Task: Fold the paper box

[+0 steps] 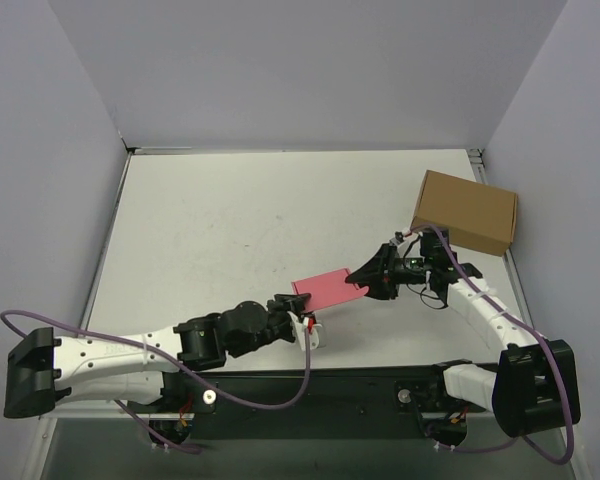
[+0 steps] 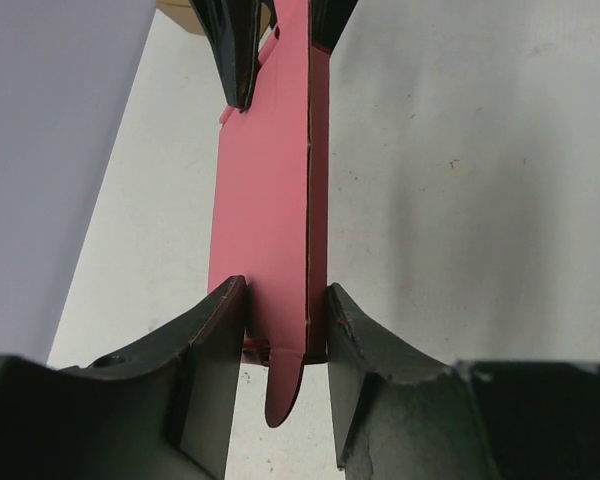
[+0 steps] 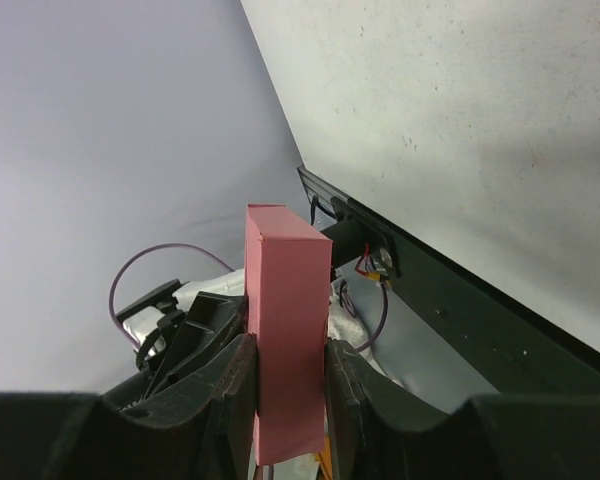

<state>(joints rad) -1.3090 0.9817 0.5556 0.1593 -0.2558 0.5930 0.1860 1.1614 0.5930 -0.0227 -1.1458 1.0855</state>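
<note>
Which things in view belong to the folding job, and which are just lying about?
In the job: paper box; left fingers and right fingers, both pinching it.
Lying about: brown cardboard box, untouched.

We see a robotics lab cell: left arm point(image 1: 110, 358) and right arm point(image 1: 480, 310) bolted to a black base plate point(image 1: 320, 392) at a white tabletop point(image 1: 230, 220) edge, plain grey panels point(image 1: 300, 70) walling it in, purple cables point(image 1: 25, 313) exposed.
</note>
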